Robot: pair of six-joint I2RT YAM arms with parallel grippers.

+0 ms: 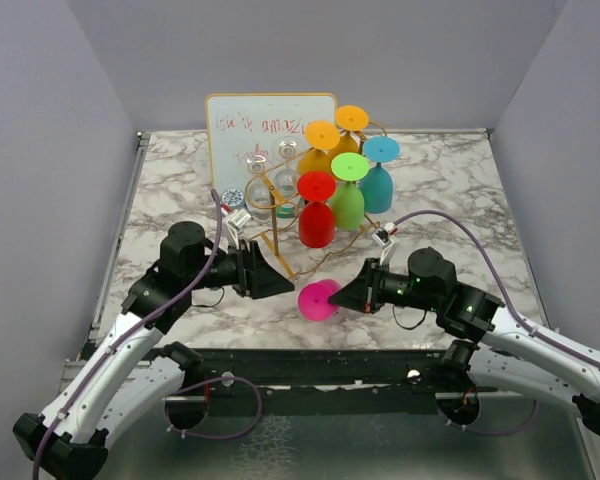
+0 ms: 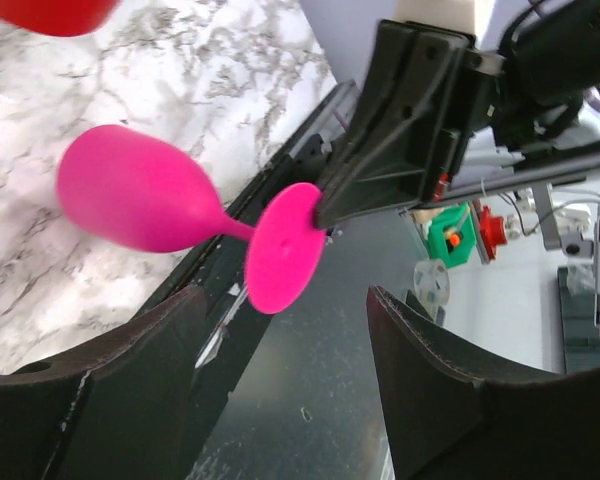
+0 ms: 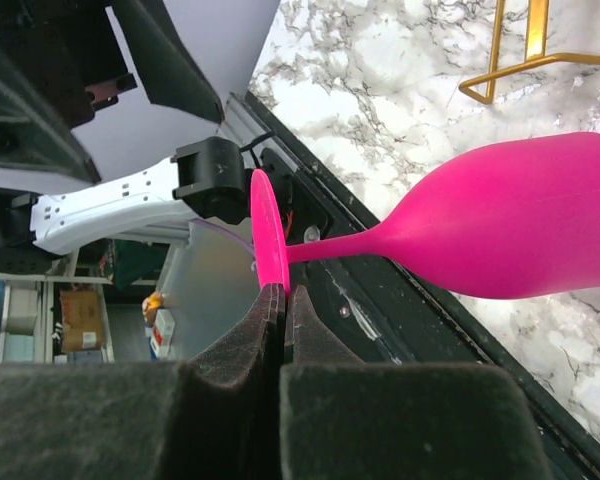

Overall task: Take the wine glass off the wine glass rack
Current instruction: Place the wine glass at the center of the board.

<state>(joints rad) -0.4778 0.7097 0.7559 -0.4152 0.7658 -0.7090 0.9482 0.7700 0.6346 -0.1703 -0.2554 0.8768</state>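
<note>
A pink wine glass is held off the gold wire rack, near the table's front edge. My right gripper is shut on the rim of its round foot; its bowl points away over the marble. In the left wrist view the same glass shows with its foot pinched by the right gripper's fingers. My left gripper is open and empty, just left of the glass. Red, green, teal, orange and clear glasses hang on the rack.
A small whiteboard with writing stands behind the rack. A gold foot of the rack shows close to the pink bowl. The table's dark front edge runs right under the held glass. Grey walls enclose three sides.
</note>
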